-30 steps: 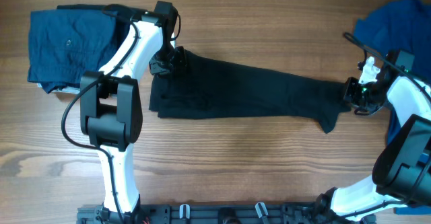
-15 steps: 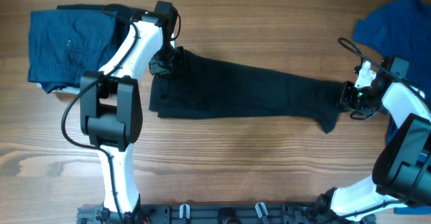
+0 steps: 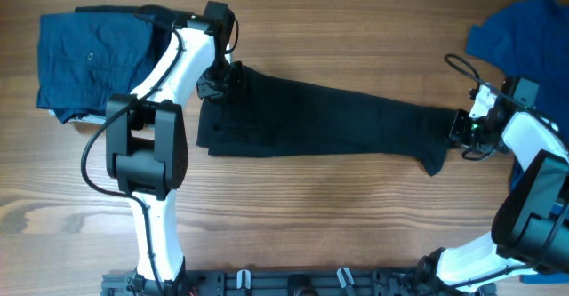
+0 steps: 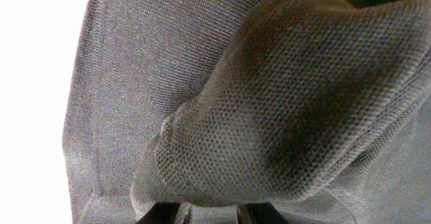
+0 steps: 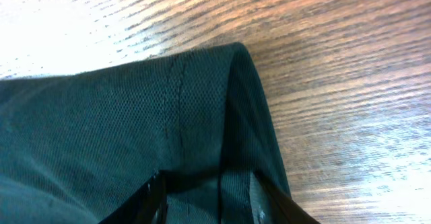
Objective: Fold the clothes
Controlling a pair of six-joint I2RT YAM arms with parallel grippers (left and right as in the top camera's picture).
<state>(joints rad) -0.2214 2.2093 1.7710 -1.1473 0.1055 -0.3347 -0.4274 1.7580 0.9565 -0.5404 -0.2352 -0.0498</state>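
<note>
1. Table (image 3: 311, 216): wood-grain top. There is bare wood along the whole near side of the black shirt and in a strip beyond its far edge.

2. Black shirt (image 3: 329, 118): 1 piece, folded into a long band and stretched across the middle of the table. It is wider at the left end and tapers to the right, where a small flap hangs toward the near side. Its lie matches that of 1 second ago.

3. Navy garment (image 3: 84, 56): a folded stack on the table, off the black shirt's left end and apart from it. 1 button shows.

4. Bright blue garment (image 3: 520, 29): loose, beyond the black shirt's right end at the table's far right corner, and cut off by the frame.

5. Left gripper (image 3: 222, 81): at the black shirt's far left corner, clamped on a bunch of its knit fabric, which fills the wrist view. It has not moved since 1 second ago.

6. Right gripper (image 3: 458, 129): at the black shirt's right end. Its fingers (image 5: 156, 196) are part open around a doubled, stitched edge of the fabric. It has shifted slightly toward the black shirt since 1 second ago.
</note>
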